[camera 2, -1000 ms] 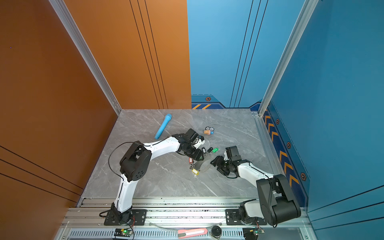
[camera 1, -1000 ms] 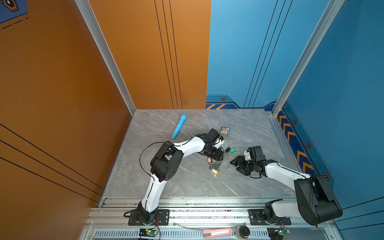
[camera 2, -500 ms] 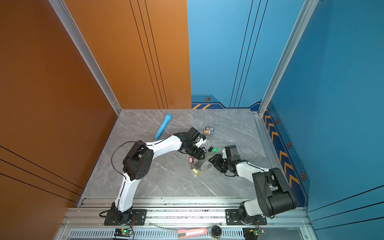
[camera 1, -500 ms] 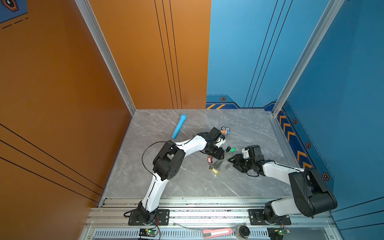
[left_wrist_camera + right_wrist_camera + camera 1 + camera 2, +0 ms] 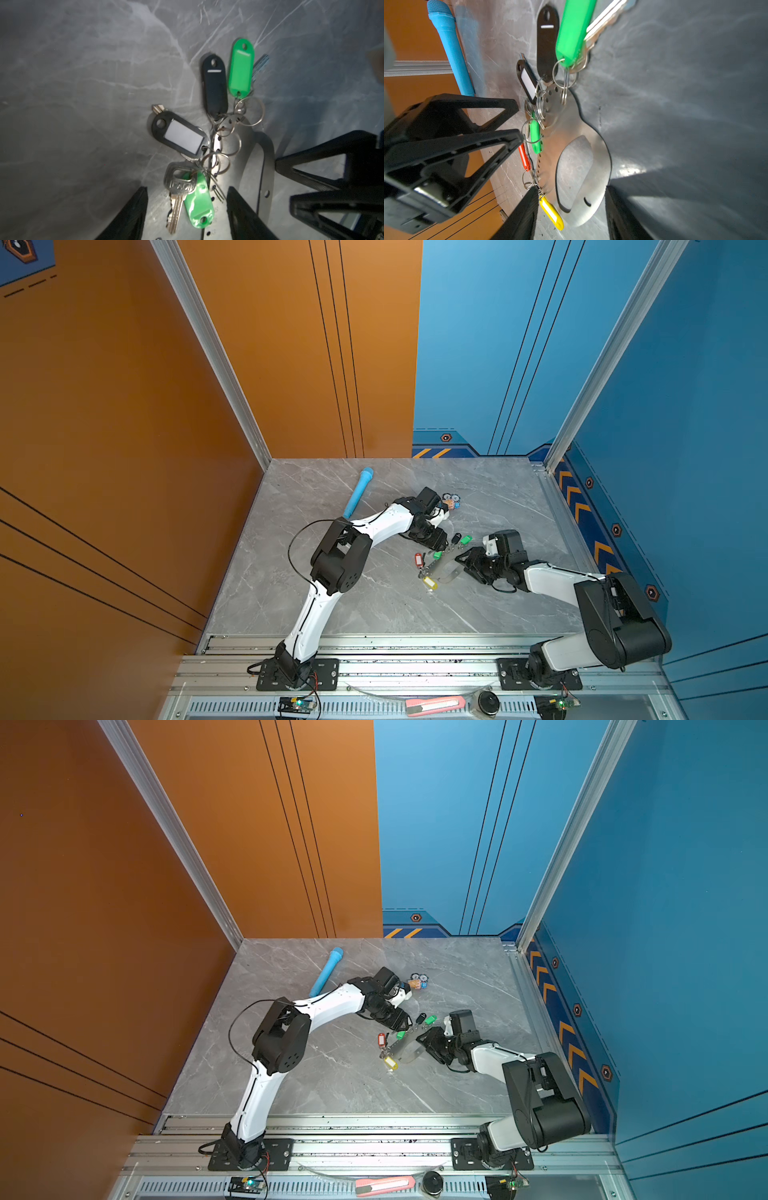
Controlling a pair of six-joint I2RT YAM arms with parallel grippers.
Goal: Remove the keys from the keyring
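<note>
L jaws spread astride green-tag key (image 5: pixel 179 188); R jaws spread either side of keyring (image 5: pixel 601 153) end.

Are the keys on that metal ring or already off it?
On it: small split rings link the keys and coloured tags to holes in the keyring.

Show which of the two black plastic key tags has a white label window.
The windowed black tag nearest the large silver metal key: its white insert faces up. The plain black tag farther off shows only a thin white line.
</note>
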